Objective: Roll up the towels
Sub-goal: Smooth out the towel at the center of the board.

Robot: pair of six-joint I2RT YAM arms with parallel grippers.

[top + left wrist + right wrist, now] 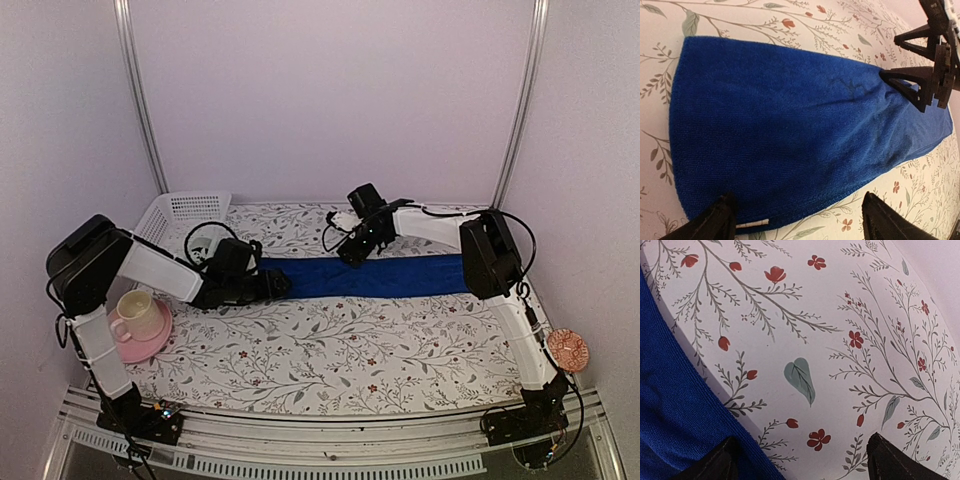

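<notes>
"Where's the thing they're meant to roll?"

"The blue towel (370,277) lies flat on the flowered worktop (330,350). One short end sits a little nearer us than the white basket (185,210), and the strip runs away from the basket to the right. I can't see a green one anywhere."

"And the jaws?"

"The left arm (160,268) has its jaws spread wide over the end nearest the basket, holding nothing. One finger (720,217) sits at the hem by the little tag, the other (890,220) over bare worktop. I can't tell whether they touch the cloth. The right arm (430,225) reaches farther from the basket, its jaws spread too, mostly above bare worktop just beside the towel's long back edge."

"How will it handle?"

"I'd say light, limp and a bit grippy, so it will sag and bunch. Better to pinch the basket-side hem at both corners and turn it over evenly, or the roll goes crooked."
</notes>
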